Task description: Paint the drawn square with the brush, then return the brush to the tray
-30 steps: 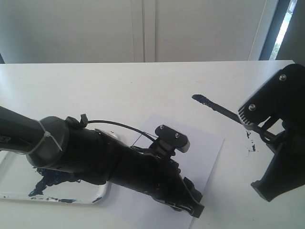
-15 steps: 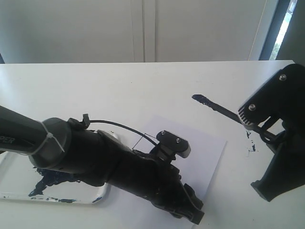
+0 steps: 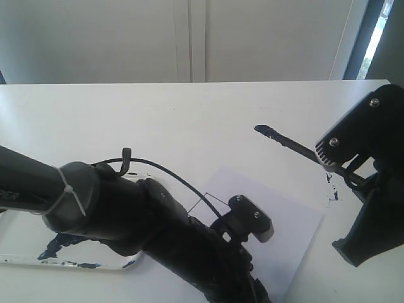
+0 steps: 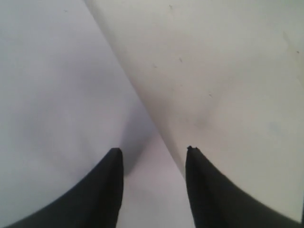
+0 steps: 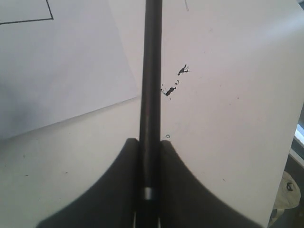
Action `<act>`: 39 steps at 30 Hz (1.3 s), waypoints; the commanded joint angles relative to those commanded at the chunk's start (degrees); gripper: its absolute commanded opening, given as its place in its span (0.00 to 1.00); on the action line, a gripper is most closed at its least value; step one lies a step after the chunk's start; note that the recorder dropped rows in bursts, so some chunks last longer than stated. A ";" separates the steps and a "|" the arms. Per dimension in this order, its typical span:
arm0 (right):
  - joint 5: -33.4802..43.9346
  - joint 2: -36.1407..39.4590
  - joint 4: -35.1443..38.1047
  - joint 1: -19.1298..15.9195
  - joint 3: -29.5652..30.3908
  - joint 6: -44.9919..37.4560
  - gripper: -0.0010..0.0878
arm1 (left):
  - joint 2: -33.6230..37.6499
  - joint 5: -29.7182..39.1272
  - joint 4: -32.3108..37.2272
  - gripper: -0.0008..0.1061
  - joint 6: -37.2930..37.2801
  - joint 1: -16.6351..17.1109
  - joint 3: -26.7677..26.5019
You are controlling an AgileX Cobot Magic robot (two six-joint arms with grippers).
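Observation:
My right gripper (image 5: 152,140) is shut on the black brush (image 5: 152,71), with the silver band (image 5: 149,193) between its fingers. In the exterior view this gripper (image 3: 353,178) holds the brush (image 3: 297,146) above the table at the right, dark painted tip (image 3: 262,130) pointing left. The white paper (image 3: 287,227) lies under my left arm (image 3: 189,246), whose fingers are cut off by the lower edge there. A corner of the drawn square (image 5: 50,19) shows unpainted. My left gripper (image 4: 153,152) stands open over the paper's edge (image 4: 142,104). The clear paint-smeared tray (image 3: 19,243) sits at the left.
Dark paint specks (image 3: 332,192) mark the table beside the paper, also seen as specks (image 5: 173,88) in the right wrist view. A wall and window frame stand behind the table's far edge (image 3: 189,83).
My left arm has moved right and toward the front, and the paper has slid the same way with it. The right gripper and brush have stayed still.

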 joint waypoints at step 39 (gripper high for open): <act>0.19 0.00 0.60 0.00 0.00 0.00 0.01 | -13.04 9.38 87.06 0.46 -79.21 -0.17 0.00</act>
